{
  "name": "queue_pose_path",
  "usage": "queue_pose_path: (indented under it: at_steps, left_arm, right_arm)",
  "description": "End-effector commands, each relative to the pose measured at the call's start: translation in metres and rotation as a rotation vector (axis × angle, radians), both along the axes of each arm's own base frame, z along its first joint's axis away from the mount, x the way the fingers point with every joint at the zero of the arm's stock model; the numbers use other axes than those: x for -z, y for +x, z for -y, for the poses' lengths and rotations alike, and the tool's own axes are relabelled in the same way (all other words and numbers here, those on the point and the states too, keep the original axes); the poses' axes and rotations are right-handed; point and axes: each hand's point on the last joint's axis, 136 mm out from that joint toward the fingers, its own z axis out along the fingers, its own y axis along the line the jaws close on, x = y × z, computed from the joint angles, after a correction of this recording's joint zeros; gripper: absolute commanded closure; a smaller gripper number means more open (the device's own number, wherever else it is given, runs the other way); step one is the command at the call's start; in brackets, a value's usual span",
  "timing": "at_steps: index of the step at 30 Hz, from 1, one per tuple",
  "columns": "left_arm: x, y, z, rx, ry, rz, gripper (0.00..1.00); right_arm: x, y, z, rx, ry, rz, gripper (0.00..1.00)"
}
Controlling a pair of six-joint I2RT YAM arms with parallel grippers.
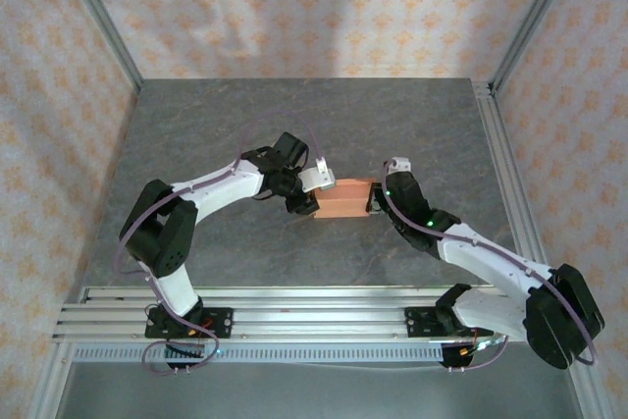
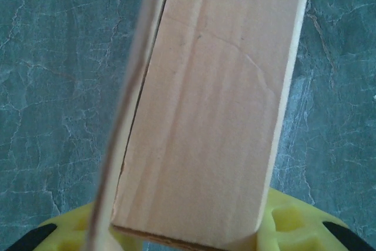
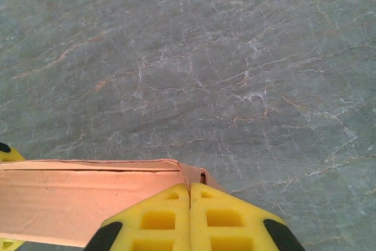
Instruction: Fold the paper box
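Observation:
The paper box (image 1: pixel 343 201) is a salmon-pink folded block held just above the middle of the table between both arms. My left gripper (image 1: pixel 316 193) is partly open around its left end. In the left wrist view the paper box (image 2: pixel 211 116) stands between the yellow fingers (image 2: pixel 288 221), with a loose flap edge along its left side. My right gripper (image 1: pixel 378 198) is at the right end. In the right wrist view its yellow fingers (image 3: pixel 153 216) are pressed together on a thin flap at the corner of the paper box (image 3: pixel 88 198).
The grey marbled table top (image 1: pixel 294 115) spreads behind and to both sides of the box. Aluminium rails (image 1: pixel 294 306) carrying the arm bases run along the near edge. Metal frame posts (image 1: pixel 505 174) and patterned walls enclose the table.

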Motion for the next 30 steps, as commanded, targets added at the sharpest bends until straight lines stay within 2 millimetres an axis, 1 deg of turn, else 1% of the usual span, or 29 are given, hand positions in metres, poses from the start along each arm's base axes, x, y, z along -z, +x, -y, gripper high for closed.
queue_pose_path:
  at_steps: [1, 2, 5, 8, 11, 14, 21, 24, 27, 30]
  left_arm:
    - [0.008, 0.001, -0.006, -0.026, 0.049, -0.017, 0.61]
    - [0.008, 0.0, -0.005, -0.025, 0.048, -0.02, 0.61]
    - [0.004, -0.002, -0.003, -0.017, 0.026, -0.006, 0.56]
    - [0.0, -0.003, -0.004, -0.021, 0.015, 0.003, 0.46]
    - [-0.007, -0.003, -0.004, -0.025, 0.001, 0.034, 0.33]
    - [-0.016, 0.0, -0.002, -0.05, -0.034, 0.071, 0.22]
    - [-0.036, 0.005, -0.003, -0.131, -0.112, 0.134, 0.08]
    - [-0.047, 0.012, -0.002, -0.218, -0.192, 0.174, 0.0]
    - [-0.06, 0.016, -0.005, -0.321, -0.287, 0.21, 0.0]
    - [-0.077, 0.017, -0.015, -0.461, -0.356, 0.243, 0.0]
  right_arm:
    - [0.008, -0.001, 0.008, 0.035, -0.014, 0.018, 1.0]
    - [0.01, -0.002, 0.008, 0.035, -0.013, 0.017, 1.0]
    - [0.01, -0.002, 0.008, 0.033, -0.014, 0.02, 1.0]
    - [0.008, -0.001, 0.008, 0.027, -0.025, 0.028, 1.0]
    - [0.008, -0.001, 0.009, 0.024, -0.04, 0.032, 1.0]
    - [0.012, -0.001, 0.009, 0.017, -0.053, 0.027, 1.0]
    - [0.017, -0.003, 0.012, 0.02, -0.064, 0.024, 1.0]
    - [0.018, -0.003, 0.01, 0.013, -0.059, 0.019, 1.0]
    - [0.015, -0.003, 0.009, 0.008, -0.056, 0.019, 1.0]
    - [0.012, -0.002, 0.008, 0.001, -0.058, 0.02, 1.0]
